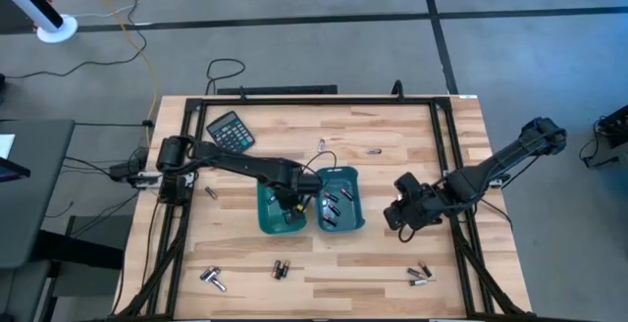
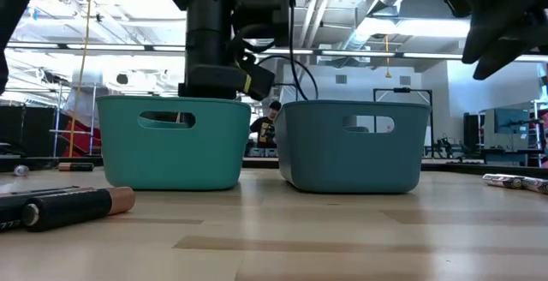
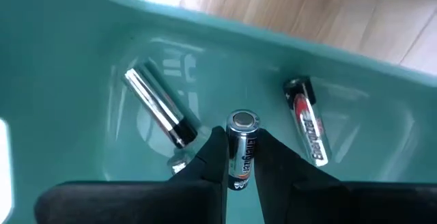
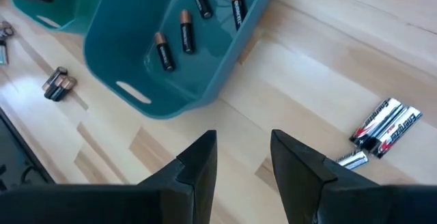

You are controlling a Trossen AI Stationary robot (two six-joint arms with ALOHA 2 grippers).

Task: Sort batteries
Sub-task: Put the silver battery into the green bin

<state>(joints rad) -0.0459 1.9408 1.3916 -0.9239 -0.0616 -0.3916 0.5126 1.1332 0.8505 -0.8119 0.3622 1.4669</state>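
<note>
Two teal bins stand side by side mid-table: the left bin [image 1: 278, 211] and the right bin [image 1: 340, 200]. My left gripper [image 3: 239, 136] reaches down into the left bin [image 3: 82, 80], shut on a silvery battery [image 3: 242, 125]. Two more silvery batteries [image 3: 158, 106] [image 3: 308, 120] lie on that bin's floor. The right bin [image 4: 130, 53] holds several dark batteries with copper ends [image 4: 186, 31]. My right gripper [image 4: 242, 157] hangs open above bare wood to the right of the bins [image 1: 402, 214], with nothing between its fingers. My left gripper pinches the silvery battery's body [image 3: 241, 157] between its two fingers, which come from above and point down into the bin. The battery lies tilted across the fingers, with one end cap [image 3: 242, 120] facing up toward the wrist camera. Whether the other end touches the floor I cannot tell.
Loose batteries lie on the wood: silvery ones near the front right [image 1: 419, 275] [image 4: 382, 130], others at the front [image 1: 282, 269], front left [image 1: 213, 279], left of the bins [image 1: 209, 192] and behind them [image 1: 374, 150]. A black calculator [image 1: 231, 131] lies at the far left.
</note>
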